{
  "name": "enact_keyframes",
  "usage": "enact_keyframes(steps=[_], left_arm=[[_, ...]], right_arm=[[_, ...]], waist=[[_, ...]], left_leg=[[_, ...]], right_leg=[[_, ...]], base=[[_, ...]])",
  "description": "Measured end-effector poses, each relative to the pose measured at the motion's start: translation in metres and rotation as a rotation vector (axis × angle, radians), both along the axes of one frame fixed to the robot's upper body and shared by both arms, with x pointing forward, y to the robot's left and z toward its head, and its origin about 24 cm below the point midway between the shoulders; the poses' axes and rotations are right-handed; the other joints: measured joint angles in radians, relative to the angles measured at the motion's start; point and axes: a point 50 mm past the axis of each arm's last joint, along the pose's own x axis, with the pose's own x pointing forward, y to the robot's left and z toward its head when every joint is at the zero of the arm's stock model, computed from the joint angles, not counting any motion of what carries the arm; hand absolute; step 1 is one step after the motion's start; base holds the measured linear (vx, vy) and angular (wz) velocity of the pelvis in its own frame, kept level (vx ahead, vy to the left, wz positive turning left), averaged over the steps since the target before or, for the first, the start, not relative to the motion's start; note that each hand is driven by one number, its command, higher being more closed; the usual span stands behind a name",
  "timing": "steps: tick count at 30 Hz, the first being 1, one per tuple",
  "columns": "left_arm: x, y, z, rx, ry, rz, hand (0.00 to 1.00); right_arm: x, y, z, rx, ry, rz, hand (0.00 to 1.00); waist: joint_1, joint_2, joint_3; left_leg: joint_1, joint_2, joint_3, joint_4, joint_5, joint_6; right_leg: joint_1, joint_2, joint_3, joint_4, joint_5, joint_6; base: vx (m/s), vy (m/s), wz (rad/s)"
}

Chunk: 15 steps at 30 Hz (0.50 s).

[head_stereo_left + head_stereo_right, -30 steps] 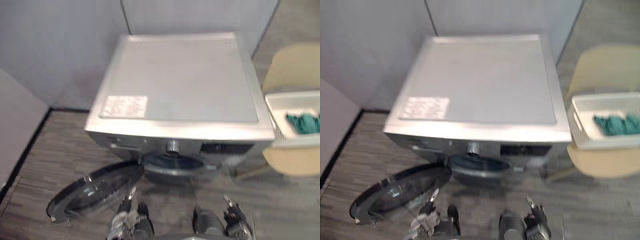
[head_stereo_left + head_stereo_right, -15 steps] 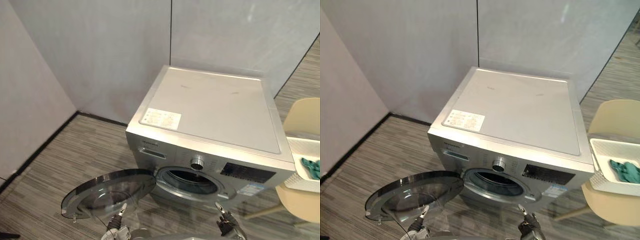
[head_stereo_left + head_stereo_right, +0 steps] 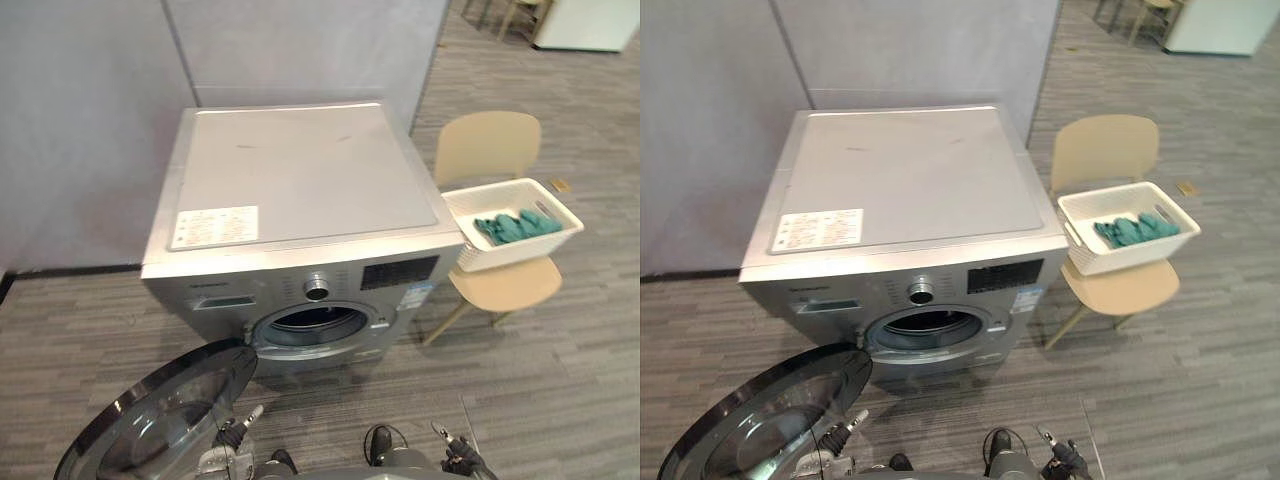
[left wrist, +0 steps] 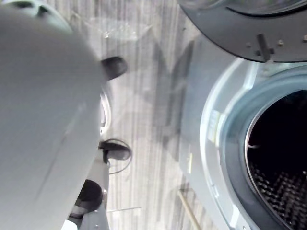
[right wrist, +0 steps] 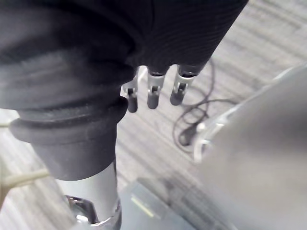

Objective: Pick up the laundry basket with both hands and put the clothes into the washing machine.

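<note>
A white laundry basket (image 3: 520, 250) holding teal clothes (image 3: 515, 225) rests on the seat of a beige chair (image 3: 487, 145), to the right of the silver washing machine (image 3: 300, 180). The machine's round door (image 3: 160, 420) hangs open to the left, and the dark drum (image 4: 278, 158) is in plain sight. My left hand (image 3: 228, 450) sits low in front of the door with a finger sticking out straight. My right hand (image 3: 455, 462) is low near the bottom edge, far from the basket. In the right wrist view its fingers (image 5: 152, 98) hang relaxed over the floor, holding nothing.
Grey partition walls (image 3: 90, 100) stand behind and to the left of the machine. A white cabinet (image 3: 590, 20) stands at the far back right. Grey striped floor stretches between me and the chair.
The camera has swung, so the whole picture has shifted and the basket and chair now show in full at the right. Both hands stay low at the bottom edge.
</note>
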Motion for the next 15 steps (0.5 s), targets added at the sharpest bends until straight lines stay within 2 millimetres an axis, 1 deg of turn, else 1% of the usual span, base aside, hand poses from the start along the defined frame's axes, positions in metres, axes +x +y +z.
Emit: enact_keyframes(steps=[1, 2, 3, 4, 5, 6, 7, 8, 9, 10, 11, 12, 13, 14, 15], left_arm=[[-0.002, -0.001, -0.001, 0.0, 0.007, -0.014, 0.0], [-0.005, 0.001, -0.001, 0.011, 0.014, -0.031, 0.0], [-0.007, 0.005, -0.001, 0.022, 0.02, -0.039, 0.0], [-0.007, 0.013, 0.0, 0.043, 0.025, -0.039, 0.0], [-0.008, 0.008, -0.001, 0.03, 0.03, -0.039, 0.0], [-0.012, -0.001, -0.004, 0.004, 0.041, -0.04, 0.0], [-0.013, -0.004, -0.004, -0.002, 0.044, -0.04, 0.0], [-0.013, -0.006, -0.004, -0.005, 0.043, -0.042, 0.0], [-0.013, -0.005, -0.004, -0.002, 0.042, -0.038, 0.0], [-0.013, -0.004, -0.004, -0.002, 0.039, -0.034, 0.0], [-0.011, -0.003, -0.003, 0.0, 0.03, -0.027, 0.0], [-0.008, -0.001, -0.001, 0.006, 0.012, -0.021, 0.0], [-0.001, 0.003, 0.002, 0.031, -0.027, -0.019, 0.0], [0.001, 0.003, 0.004, 0.036, -0.041, -0.018, 0.0], [0.004, 0.001, 0.004, 0.034, -0.047, -0.025, 0.0]], right_arm=[[-0.007, -0.003, -0.001, -0.005, 0.033, 0.002, 0.0], [-0.01, -0.004, -0.002, -0.016, 0.06, 0.014, 0.0], [-0.012, -0.002, -0.003, -0.009, 0.06, 0.02, 0.0], [-0.014, 0.001, -0.003, 0.005, 0.057, 0.024, 0.0], [-0.012, 0.0, -0.003, 0.005, 0.052, 0.027, 0.0], [-0.01, -0.006, -0.001, -0.015, 0.044, 0.036, 0.0], [-0.01, -0.01, -0.001, -0.025, 0.047, 0.043, 0.0], [-0.011, -0.008, -0.001, -0.027, 0.053, 0.074, 0.0], [-0.011, -0.006, -0.001, -0.024, 0.05, 0.116, 0.0], [-0.009, -0.004, -0.001, -0.022, 0.039, 0.134, 0.0], [-0.005, -0.004, 0.0, -0.027, 0.024, 0.155, 0.0], [0.0, -0.004, 0.002, -0.038, 0.007, 0.181, 0.0], [0.005, -0.004, 0.003, -0.049, -0.009, 0.207, 0.0], [0.008, -0.003, 0.003, -0.052, -0.016, 0.214, 0.0], [0.011, -0.006, 0.004, -0.06, -0.023, 0.217, 0.0]], waist=[[0.009, 0.001, -0.014], [0.019, -0.016, -0.026], [0.024, -0.031, -0.035], [0.025, -0.068, -0.044], [0.028, -0.042, -0.039], [0.03, -0.018, -0.035], [0.03, -0.013, -0.035], [0.029, 0.001, -0.043], [0.031, -0.003, -0.039], [0.032, -0.005, -0.036], [0.033, -0.006, -0.033], [0.034, 0.01, -0.019], [0.037, -0.022, -0.006], [0.044, -0.012, 0.003], [0.044, -0.008, 0.006]], left_leg=[[0.002, 0.019, 0.034, 0.004, 0.006, -0.013], [-0.003, 0.028, 0.053, 0.012, 0.019, -0.034], [-0.013, 0.028, 0.064, 0.015, 0.024, -0.043], [-0.024, 0.037, 0.07, 0.02, 0.036, -0.071], [-0.023, 0.068, 0.07, 0.019, 0.041, -0.081], [-0.009, 0.124, 0.052, 0.022, 0.049, -0.098], [-0.001, 0.145, 0.057, 0.026, 0.057, -0.111], [0.01, 0.188, 0.06, 0.061, 0.06, -0.116], [0.01, 0.239, 0.059, 0.13, 0.06, -0.116], [0.005, 0.268, 0.057, 0.179, 0.06, -0.116], [-0.011, 0.316, 0.05, 0.27, 0.062, -0.113], [-0.059, 0.386, 0.009, 0.418, 0.077, -0.04], [-0.163, 0.418, -0.129, 0.606, 0.118, 0.071], [-0.204, 0.392, -0.204, 0.677, 0.081, 0.052], [-0.243, 0.345, -0.276, 0.735, 0.02, 0.0]], right_leg=[[0.023, -0.072, -0.1, 0.041, -0.019, 0.013], [0.055, -0.102, -0.139, -0.011, 0.01, 0.072], [0.066, -0.11, -0.124, -0.073, 0.051, 0.131], [0.087, -0.064, -0.083, -0.189, 0.039, 0.227], [0.094, -0.023, -0.077, -0.228, 0.067, 0.204], [0.126, 0.066, -0.05, -0.311, 0.096, 0.175], [0.137, 0.089, -0.045, -0.329, 0.102, 0.165], [0.161, 0.13, -0.028, -0.359, 0.105, 0.155], [0.176, 0.163, -0.003, -0.373, 0.099, 0.133], [0.18, 0.176, 0.01, -0.375, 0.096, 0.122], [0.192, 0.198, 0.037, -0.375, 0.089, 0.106], [0.193, 0.227, 0.065, -0.368, 0.072, 0.082], [0.208, 0.234, 0.11, -0.363, 0.058, 0.059], [0.212, 0.233, 0.126, -0.362, 0.049, 0.044], [0.207, 0.226, 0.14, -0.357, 0.043, 0.036]], base=[[0.08, -0.109, -0.77], [0.07, -0.158, -0.83], [0.01, -0.291, -0.79], [-0.01, -0.304, -0.67], [0.0, -0.448, -0.94], [0.0, -0.34, -0.75], [0.0, -0.381, -0.76], [0.0, -0.297, -0.6], [-0.01, -0.297, -0.62], [-0.02, -0.289, -0.64], [-0.04, -0.219, -0.68], [-0.06, -0.263, -0.92], [-0.05, -0.153, -0.86], [-0.01, -0.089, -0.71], [0.04, 0.032, -0.62]])
